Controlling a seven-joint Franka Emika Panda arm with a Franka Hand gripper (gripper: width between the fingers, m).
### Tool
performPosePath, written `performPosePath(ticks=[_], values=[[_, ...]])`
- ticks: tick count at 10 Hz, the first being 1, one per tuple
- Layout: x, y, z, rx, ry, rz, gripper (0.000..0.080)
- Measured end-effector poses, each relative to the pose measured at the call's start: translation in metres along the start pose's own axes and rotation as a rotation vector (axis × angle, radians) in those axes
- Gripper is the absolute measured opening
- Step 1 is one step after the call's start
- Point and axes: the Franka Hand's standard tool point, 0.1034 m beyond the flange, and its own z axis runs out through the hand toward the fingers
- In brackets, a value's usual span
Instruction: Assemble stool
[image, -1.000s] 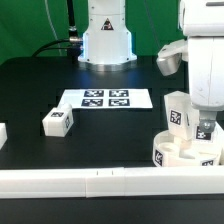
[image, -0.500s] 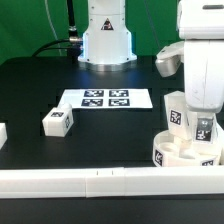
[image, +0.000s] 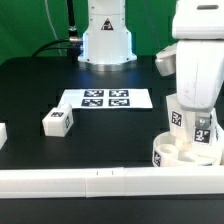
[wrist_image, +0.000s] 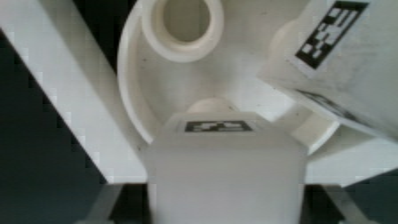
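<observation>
Turning over the seat (image: 166, 156) at the exterior view's near right, the gripper (image: 204, 129) has rotated slightly, fingers clamped on a leg (wrist_image: 221, 160) that stays in its socket. Likely being screwed in. Another leg (image: 57, 121) waits at the left.

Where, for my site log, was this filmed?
Probably a robotics lab bench: matte black tabletop, the flat white marker board printed with square tags, green curtain behind, and a robot claw gripping a tagged white plastic leg.
</observation>
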Motion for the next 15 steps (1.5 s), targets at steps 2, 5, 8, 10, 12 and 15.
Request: performPosePath(ticks=[2,5,8,10,12,15], values=[[0.0047,-0.0039,0.0005,-0.005,0.007,0.242,0.0337],[0.0062,-0.0061,0.0014,0.004,0.01,0.59,0.0337],[0.009,-0.0076,0.0019,0.001,0.025,0.905,0.0337],[0.0092,-0.0074,0.0018,0.002,0.026,0.98,0.0337],[0.0094,-0.0075,0.0018,0.005,0.027,1.089,0.0337],[0.0098,-0.0078,0.0017,0.018,0.03,1.295,0.0337]])
